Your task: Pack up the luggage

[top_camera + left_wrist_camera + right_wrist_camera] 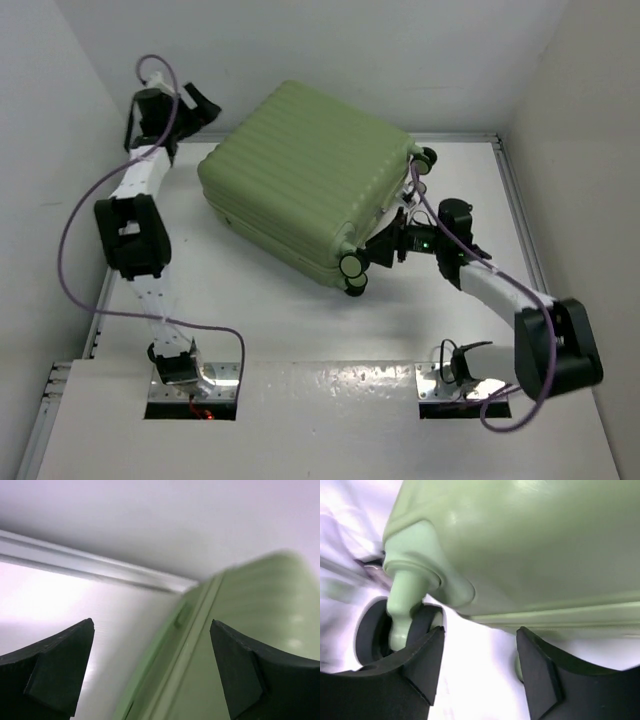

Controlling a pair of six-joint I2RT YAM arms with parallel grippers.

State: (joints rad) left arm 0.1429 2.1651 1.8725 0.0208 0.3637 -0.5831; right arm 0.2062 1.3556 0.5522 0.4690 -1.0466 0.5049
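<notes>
The luggage (310, 180) is a light-green ribbed hard-shell suitcase lying flat and shut on the white table, its black wheels (352, 268) facing right. My left gripper (205, 105) is open and empty at the suitcase's far-left corner. In the left wrist view its jaws (151, 622) stand wide, with the shell's seam edge (250, 630) between and beyond them. My right gripper (385, 245) is open and empty at the wheel end. In the right wrist view it (480, 629) sits just below the shell (530, 545), beside a wheel (370, 635). The lining is hidden.
White walls close in the table at the back, left and right. A metal rail (512, 200) runs along the table's right edge, and another rail (100, 567) lies along the back behind the suitcase. A second wheel (427, 158) sits at the suitcase's far-right corner.
</notes>
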